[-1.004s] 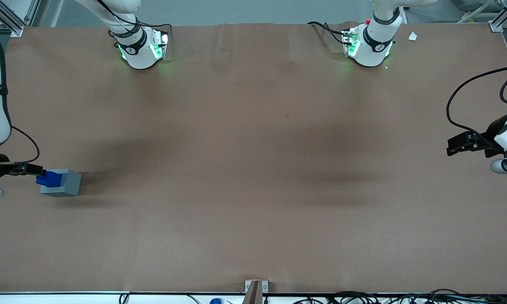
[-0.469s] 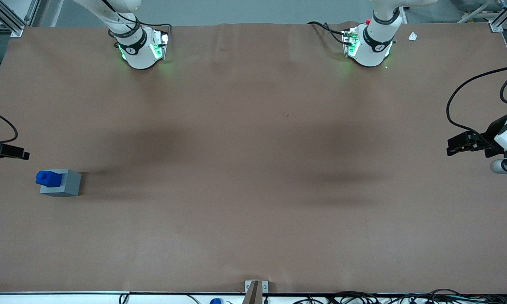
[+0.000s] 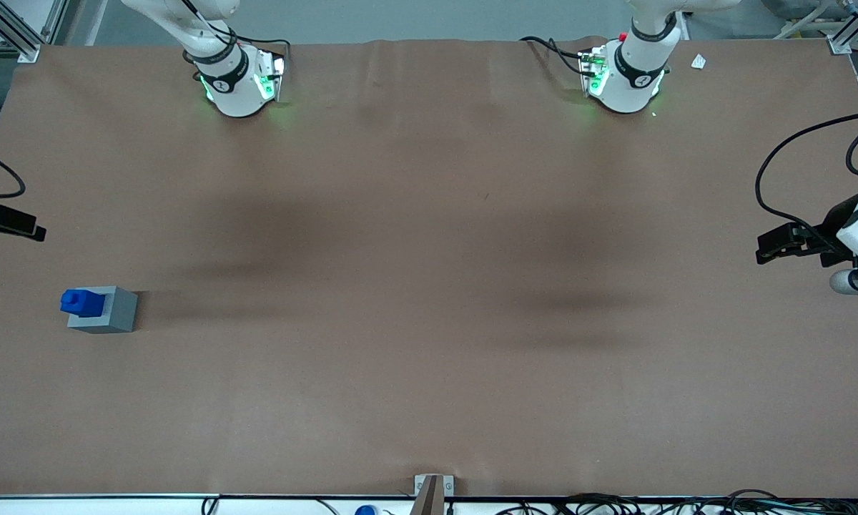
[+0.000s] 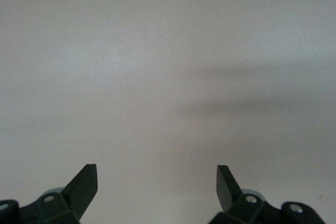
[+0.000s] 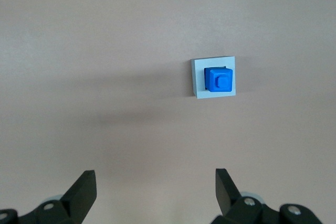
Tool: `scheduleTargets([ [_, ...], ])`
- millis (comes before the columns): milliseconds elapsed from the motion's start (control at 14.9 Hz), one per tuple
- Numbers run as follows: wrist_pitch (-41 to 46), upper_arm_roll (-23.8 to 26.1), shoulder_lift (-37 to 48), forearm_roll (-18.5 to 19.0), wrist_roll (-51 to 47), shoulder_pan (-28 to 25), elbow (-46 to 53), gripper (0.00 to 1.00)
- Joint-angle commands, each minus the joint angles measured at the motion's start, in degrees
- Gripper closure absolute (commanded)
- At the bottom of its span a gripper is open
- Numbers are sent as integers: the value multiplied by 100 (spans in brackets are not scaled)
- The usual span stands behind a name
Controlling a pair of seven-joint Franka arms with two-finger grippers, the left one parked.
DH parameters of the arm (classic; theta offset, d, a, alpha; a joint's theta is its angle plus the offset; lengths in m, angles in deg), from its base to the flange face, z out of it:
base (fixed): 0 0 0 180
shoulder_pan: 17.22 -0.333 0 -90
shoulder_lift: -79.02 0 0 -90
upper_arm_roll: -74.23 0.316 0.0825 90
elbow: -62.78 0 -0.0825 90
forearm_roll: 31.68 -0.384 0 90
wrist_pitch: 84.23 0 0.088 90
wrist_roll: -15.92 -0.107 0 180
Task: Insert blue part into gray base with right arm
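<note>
While one blue part (image 5: 218,80) fills one gray base (image 5: 198,80), pincer (image 5: 155,184) hangs above (fingers spread).

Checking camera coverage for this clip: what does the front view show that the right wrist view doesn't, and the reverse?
Only the front view shows the whole brown table, both arm bases, and where the gripper hangs: at the table's edge, farther from the camera than the blocks and clear of them. Only the right wrist view shows the gripper with fingers open and empty, and looks straight down on the stub atop the blue part. Both show the blue part seated in the gray base, alone on the table.
</note>
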Motion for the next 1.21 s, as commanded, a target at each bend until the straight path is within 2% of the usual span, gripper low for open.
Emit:
scheduleTargets([
  [0, 117, -6, 365, -101, -244, -131, -199, 0],
  [603, 197, -15, 1375, -110, -746, -544, -936, 0],
  [1138, 197, -15, 1693, -110, -1072, -905, -1183, 0],
])
